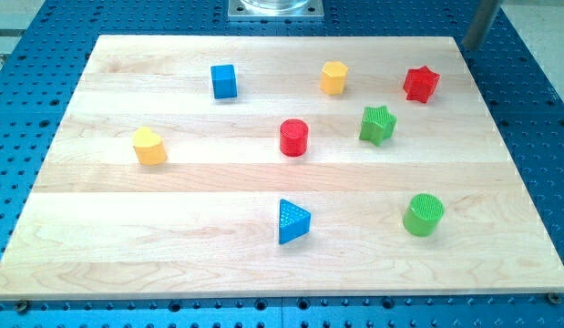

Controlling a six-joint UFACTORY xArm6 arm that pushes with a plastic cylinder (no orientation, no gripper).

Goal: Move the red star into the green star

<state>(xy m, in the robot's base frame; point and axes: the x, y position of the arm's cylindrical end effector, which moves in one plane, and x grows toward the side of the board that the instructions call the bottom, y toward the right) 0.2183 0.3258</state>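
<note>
The red star sits near the view's top right on the wooden board. The green star lies below and to the left of it, a short gap apart. My rod enters at the view's top right corner; my tip is at the board's top right edge, above and to the right of the red star, not touching any block.
A blue cube, a yellow hexagon block, a red cylinder, a yellow heart-shaped block, a blue triangle and a green cylinder also stand on the board. A metal mount is at the top.
</note>
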